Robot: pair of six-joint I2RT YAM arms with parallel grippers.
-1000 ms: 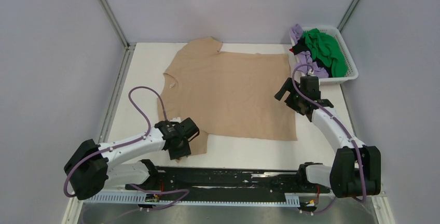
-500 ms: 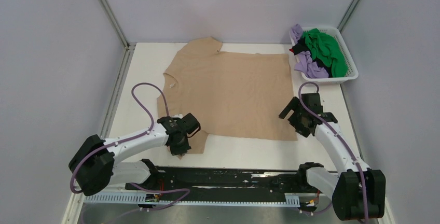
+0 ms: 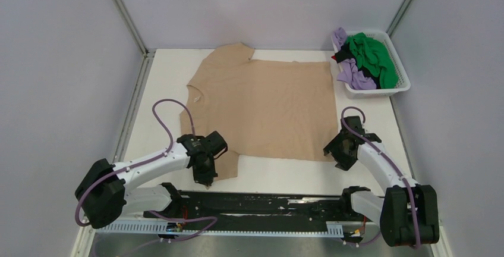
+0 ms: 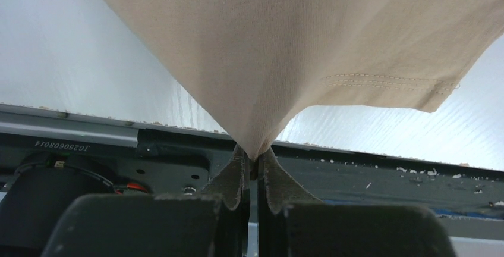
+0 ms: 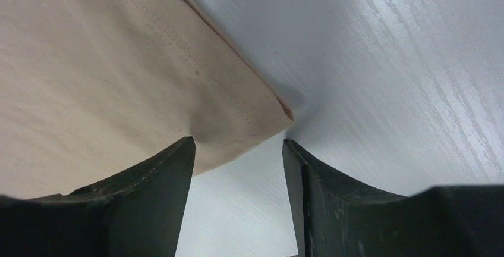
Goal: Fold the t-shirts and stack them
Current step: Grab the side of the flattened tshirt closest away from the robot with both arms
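Your left gripper point(image 4: 252, 163) is clamped tight on the near left sleeve of the tan t-shirt point(image 3: 261, 105), which lies spread on the white counter point(image 3: 160, 84). Your right gripper point(image 5: 238, 171) has its jaws apart, straddling the shirt's near right hem corner. At far right, the white basket point(image 3: 399, 85) holds a green t-shirt point(image 3: 371, 55), a lilac t-shirt point(image 3: 356, 77) and a black t-shirt point(image 3: 343, 58).

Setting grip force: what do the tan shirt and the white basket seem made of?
The tan shirt looks like soft matte knit cloth, maybe cotton: fine ribbing, stitched hem, limp drape. The basket looks like rigid white plastic: moulded lattice walls.
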